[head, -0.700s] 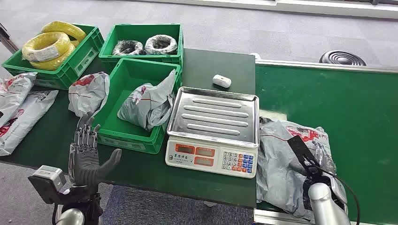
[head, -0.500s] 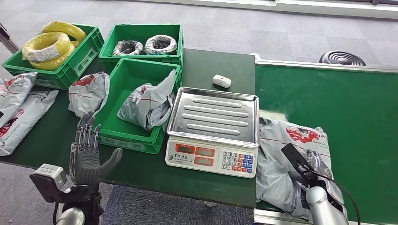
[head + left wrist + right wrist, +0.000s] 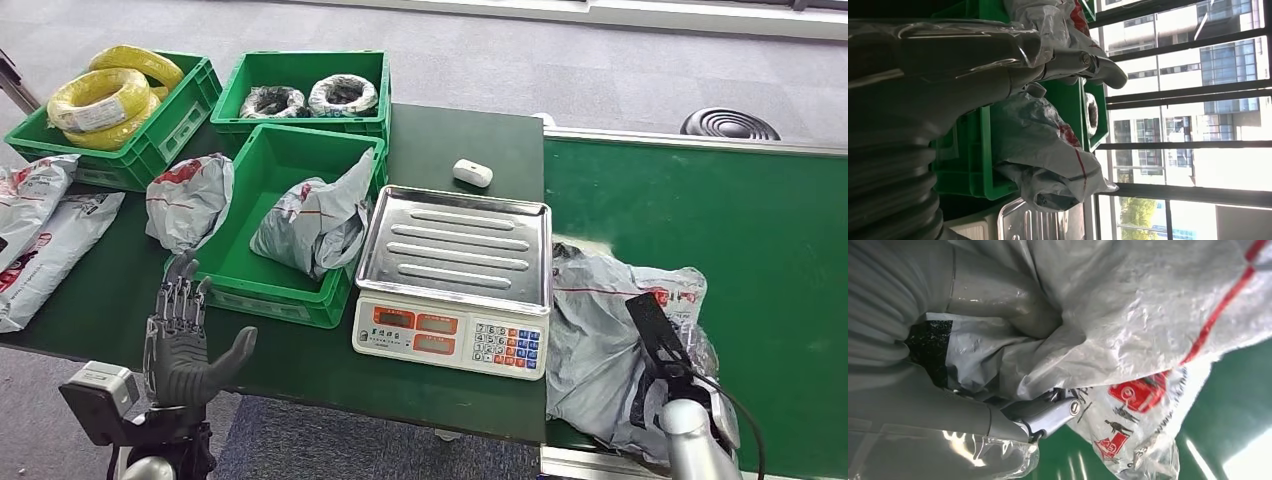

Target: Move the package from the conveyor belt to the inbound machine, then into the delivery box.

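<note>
The right hand (image 3: 672, 372) has its fingers closed into the grey package (image 3: 610, 340), which lies on the green conveyor belt (image 3: 740, 230) at about 4 o'clock in the head view, just beside the scale (image 3: 455, 270). In the right wrist view the thumb and fingers (image 3: 1048, 412) pinch a bunched fold of the bag's film. To do the pick well, the grasp should take in more than loose film, so the contents do not sag or slip; then lift straight up until the bag clears the belt edge before swinging toward 10 o'clock over the scale's steel tray. The right forearm comes in low, wrist tilted forward over the bag. The left hand (image 3: 180, 335) is raised at 8 o'clock, fingers spread upward and holding nothing, near the green bin (image 3: 240, 290).
</note>
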